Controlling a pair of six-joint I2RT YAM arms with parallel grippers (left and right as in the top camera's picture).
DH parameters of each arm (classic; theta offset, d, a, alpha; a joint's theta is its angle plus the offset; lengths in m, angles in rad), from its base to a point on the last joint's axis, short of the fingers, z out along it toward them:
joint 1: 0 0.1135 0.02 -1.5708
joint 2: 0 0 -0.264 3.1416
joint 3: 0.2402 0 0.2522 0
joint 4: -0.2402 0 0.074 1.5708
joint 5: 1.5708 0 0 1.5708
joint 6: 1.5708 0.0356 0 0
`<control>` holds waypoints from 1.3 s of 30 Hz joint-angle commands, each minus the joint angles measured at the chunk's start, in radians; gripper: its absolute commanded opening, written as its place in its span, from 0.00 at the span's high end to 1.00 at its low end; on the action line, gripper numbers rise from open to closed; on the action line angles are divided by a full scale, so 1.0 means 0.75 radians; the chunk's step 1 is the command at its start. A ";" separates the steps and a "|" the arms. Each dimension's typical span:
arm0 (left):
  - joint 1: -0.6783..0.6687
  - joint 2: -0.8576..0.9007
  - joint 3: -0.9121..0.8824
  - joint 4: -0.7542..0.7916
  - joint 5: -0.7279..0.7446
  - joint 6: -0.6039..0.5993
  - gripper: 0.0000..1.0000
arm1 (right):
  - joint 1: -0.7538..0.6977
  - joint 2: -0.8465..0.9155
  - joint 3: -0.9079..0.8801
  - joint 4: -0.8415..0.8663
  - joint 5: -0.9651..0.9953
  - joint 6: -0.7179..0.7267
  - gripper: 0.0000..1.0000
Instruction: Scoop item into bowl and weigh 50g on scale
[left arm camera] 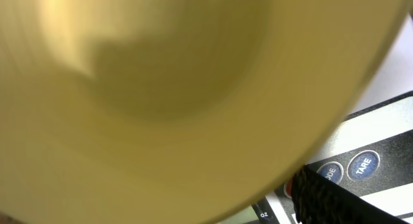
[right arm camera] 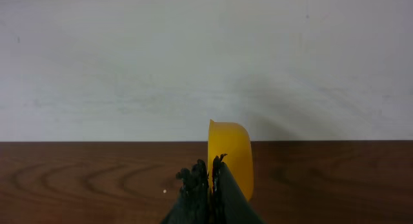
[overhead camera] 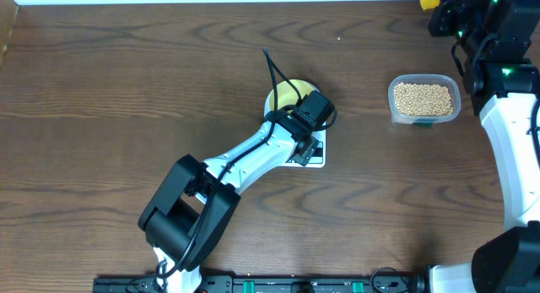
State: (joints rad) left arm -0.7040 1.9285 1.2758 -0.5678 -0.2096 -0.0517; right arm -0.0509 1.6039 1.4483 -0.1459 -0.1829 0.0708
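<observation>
We find the bowl [overhead camera: 283, 92] on the far end of the scale [overhead camera: 314, 158] at mid-table [overhead camera: 126, 90]. The scale's long axis runs near to far with its buttons [left arm camera: 363, 164] at the near end, and the left pincer [overhead camera: 295, 103] is spread wide right at the bowl, contact unclear. The beans [overhead camera: 423, 97] fill a clear tub [overhead camera: 424, 112], long side left to right, well apart on the right with bare table between. At the far right corner, by the wall [right arm camera: 193, 56], the right pincer [right arm camera: 210, 169] is pressed together on a yellow scoop [right arm camera: 230, 159], which stands on edge pointing at the wall.
</observation>
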 commanded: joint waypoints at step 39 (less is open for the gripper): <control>0.003 0.069 -0.021 -0.014 -0.016 0.008 0.16 | 0.008 0.007 0.013 -0.001 0.010 -0.001 0.99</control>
State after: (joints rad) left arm -0.7040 1.9347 1.2758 -0.5755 -0.2089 -0.0517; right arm -0.0509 1.6039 1.4483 -0.1490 -0.1829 0.0708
